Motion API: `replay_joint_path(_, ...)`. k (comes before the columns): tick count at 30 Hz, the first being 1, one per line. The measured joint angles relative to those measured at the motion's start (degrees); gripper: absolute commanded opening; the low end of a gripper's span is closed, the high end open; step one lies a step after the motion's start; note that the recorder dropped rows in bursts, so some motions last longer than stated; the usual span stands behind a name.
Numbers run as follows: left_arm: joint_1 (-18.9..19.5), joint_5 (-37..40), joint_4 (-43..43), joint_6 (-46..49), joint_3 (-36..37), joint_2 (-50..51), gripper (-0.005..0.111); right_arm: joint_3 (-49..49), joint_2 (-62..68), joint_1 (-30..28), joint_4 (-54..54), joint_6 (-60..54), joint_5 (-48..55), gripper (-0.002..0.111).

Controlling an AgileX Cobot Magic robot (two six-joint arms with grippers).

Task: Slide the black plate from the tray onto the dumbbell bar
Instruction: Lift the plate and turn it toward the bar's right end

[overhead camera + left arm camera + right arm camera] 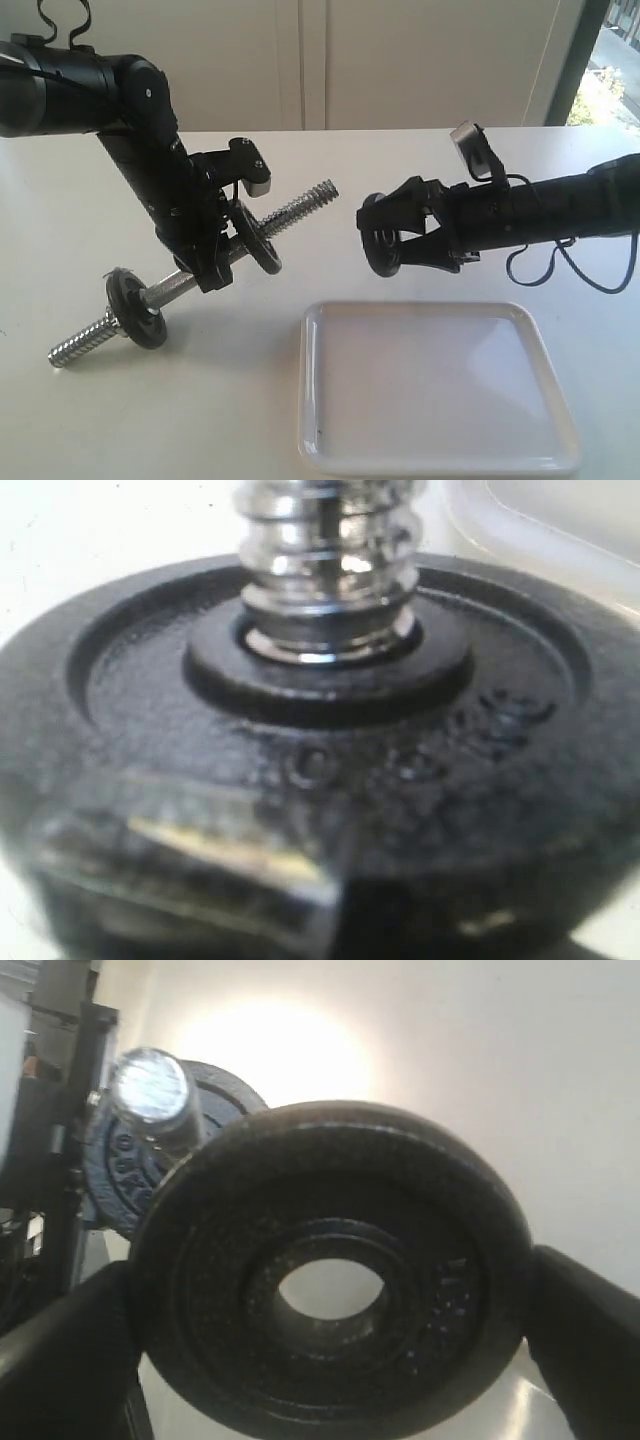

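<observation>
Left gripper [216, 268] clamps the tilted dumbbell bar [300, 208]; right gripper [381, 238] holds the black plate [386, 266], hole facing it.

Indoor robot lab or test room, likely. Left arm [130, 130] and right arm [570, 210], both black, reach over plain white table [150, 430]. Pale panelled wall [400, 60] far behind. Window [612, 70] far right, daylight outside.
</observation>
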Motion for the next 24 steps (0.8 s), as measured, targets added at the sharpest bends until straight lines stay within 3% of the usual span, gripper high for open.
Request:
replay_joint_path(16,0.0,0.89,-0.29,0.57,0.0,0.21,0.0,-4.93,0.0,0.13,5.59,-1.58,0.94,0.0)
replay_joint_path(24,0.0,1.31,-0.79,1.69,0.0,0.33,0.0,-5.04,1.24,4.3,10.78,-1.58,-1.86,0.0)
